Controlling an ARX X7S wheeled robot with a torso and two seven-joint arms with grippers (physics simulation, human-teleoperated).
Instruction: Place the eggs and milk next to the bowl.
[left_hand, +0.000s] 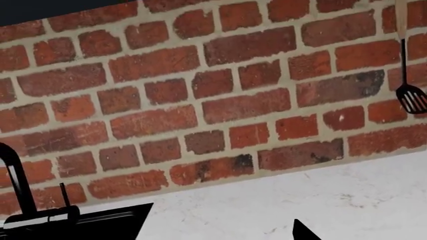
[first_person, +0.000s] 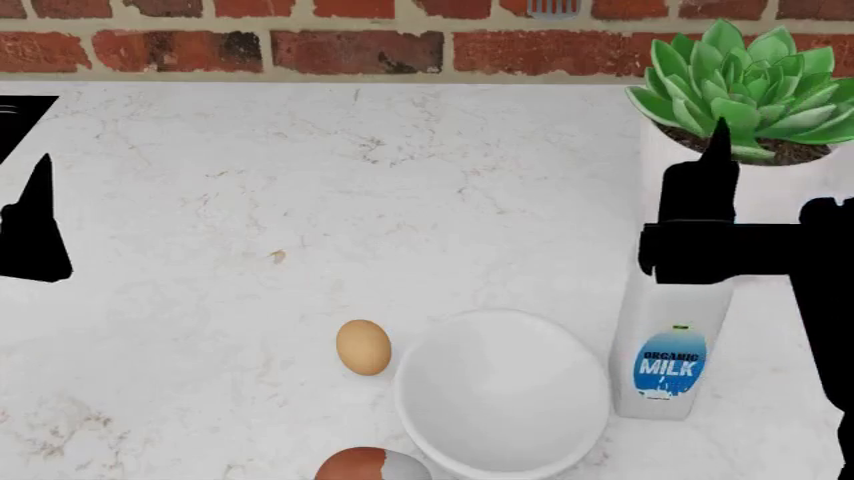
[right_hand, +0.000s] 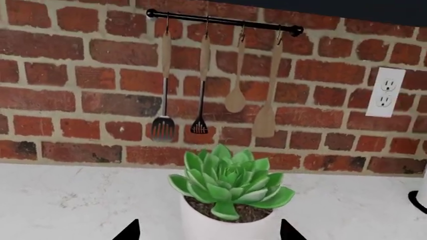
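Currently, our right gripper (first_person: 727, 215) hovers empty above the milk (first_person: 671, 355), frame right; top-heavy, slippery. Left gripper (first_person: 34, 230) jaws: cannot tell.

A white marbled tabletop (first_person: 200, 200) is seen carrying a white bowl (first_person: 501, 395), a tan egg (first_person: 363, 347) and a reddish-brown egg (first_person: 374, 466) beside it, a milk bottle (first_person: 671, 350), and a potted succulent (first_person: 747, 100) behind.

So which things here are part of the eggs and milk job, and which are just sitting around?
Job:
- tan egg
- brown egg
- milk bottle
- bowl

Just there:
- succulent pot
- hanging utensils
- wall outlet
- black faucet
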